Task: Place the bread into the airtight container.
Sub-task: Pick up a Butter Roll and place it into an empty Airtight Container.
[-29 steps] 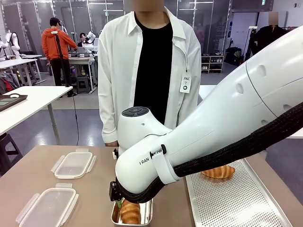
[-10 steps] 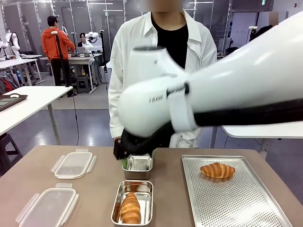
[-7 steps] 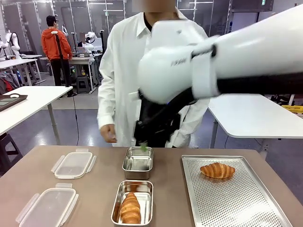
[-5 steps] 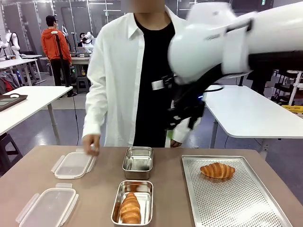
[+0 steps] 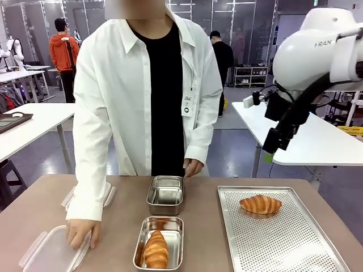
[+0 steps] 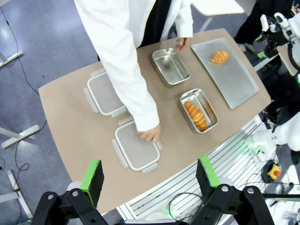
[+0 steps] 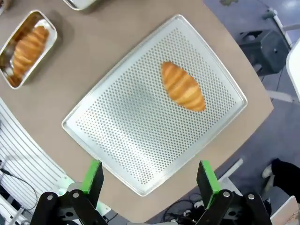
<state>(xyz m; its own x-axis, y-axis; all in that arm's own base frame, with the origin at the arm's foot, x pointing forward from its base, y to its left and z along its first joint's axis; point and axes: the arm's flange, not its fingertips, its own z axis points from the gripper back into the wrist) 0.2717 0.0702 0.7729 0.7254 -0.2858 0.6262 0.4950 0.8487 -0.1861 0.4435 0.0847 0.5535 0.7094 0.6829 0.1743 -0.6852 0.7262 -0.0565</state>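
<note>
One bread, a croissant (image 5: pixel 260 204), lies on the perforated tray (image 5: pixel 283 243) at the right; the right wrist view has that croissant (image 7: pixel 183 86) below it. Another croissant (image 5: pixel 156 249) lies in the near steel container (image 5: pixel 177 226). The far steel container (image 5: pixel 165 194) stands empty. My right gripper (image 5: pixel 271 144) hangs high above the table's right side, and its wrist view shows it (image 7: pixel 149 178) open and empty. My left gripper (image 6: pixel 150 176) is open too, far above the table. The person's hand (image 5: pixel 82 232) rests on the near clear lid (image 5: pixel 48 252).
A second clear lid (image 6: pixel 105 93) lies on the table's far left, partly behind the person's sleeve (image 5: pixel 93 141). The person's other hand (image 5: pixel 193 167) is at the table's far edge by the empty container. The brown table (image 5: pixel 204 238) has bare wood between the containers and the tray.
My right arm has swung up from over the containers to the upper right. The person has stepped left and put a hand down on the near lid.
</note>
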